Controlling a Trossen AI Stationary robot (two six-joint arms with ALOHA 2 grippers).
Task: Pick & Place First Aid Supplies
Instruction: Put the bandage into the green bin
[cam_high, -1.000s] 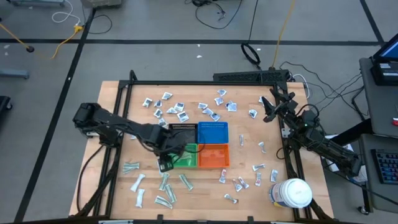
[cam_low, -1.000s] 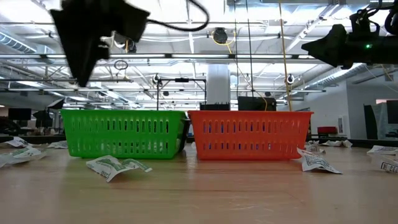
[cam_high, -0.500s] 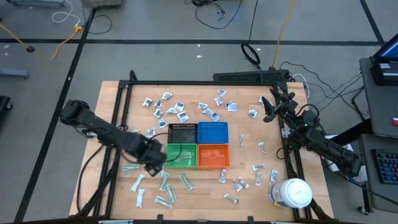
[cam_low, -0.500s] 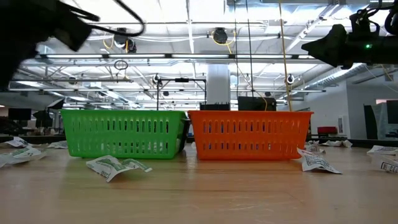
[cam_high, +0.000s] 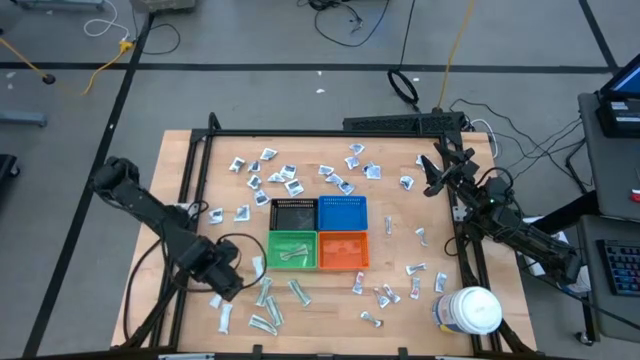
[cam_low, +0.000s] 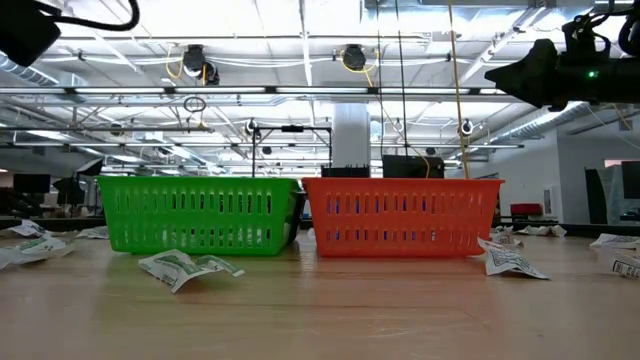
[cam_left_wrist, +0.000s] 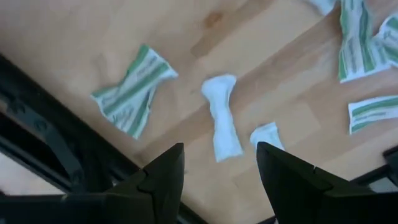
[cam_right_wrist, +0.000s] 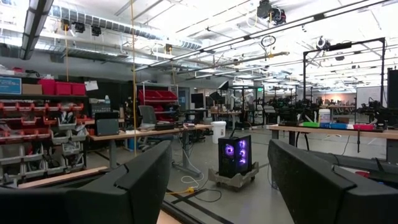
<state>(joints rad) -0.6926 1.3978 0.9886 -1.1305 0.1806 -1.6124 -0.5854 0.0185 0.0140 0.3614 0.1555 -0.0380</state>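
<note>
while my left gripper (cam_high: 222, 283) hangs over the near-left part of the table (cam_high: 395, 250), its fingers (cam_left_wrist: 163, 174) stand apart with nothing between them. through its wrist camera i see bare wood under the gap, with a plain white strip (cam_left_wrist: 222, 117) lying just ahead of the fingertips, a green-striped packet (cam_left_wrist: 132, 90) off to one side of it, and a smaller white scrap (cam_left_wrist: 268, 134) close to the other finger. none of them touches the fingers.

from above, that gripper sits just left of the green bin (cam_high: 292, 249) and apart from it, beside the loose group of long strips (cam_high: 268, 305) spread near the front edge. one strip lies inside the green bin already. the four bins stand together mid-table: black (cam_high: 293, 214) and blue (cam_high: 342, 213) behind, green and orange (cam_high: 342, 250) in front.

squarish packets (cam_high: 272, 174) are scattered across the far side of the table, and more (cam_high: 386, 295) lie near the front right, close to the white jar (cam_high: 467, 310). in the level view a crumpled packet (cam_low: 186, 267) lies in front of the green bin and another (cam_low: 508, 260) by the orange one.

my right gripper (cam_high: 433, 172) waits raised at the far right edge of the table, fingers (cam_right_wrist: 134, 180) wide apart and empty, its camera looking out into the room.
</note>
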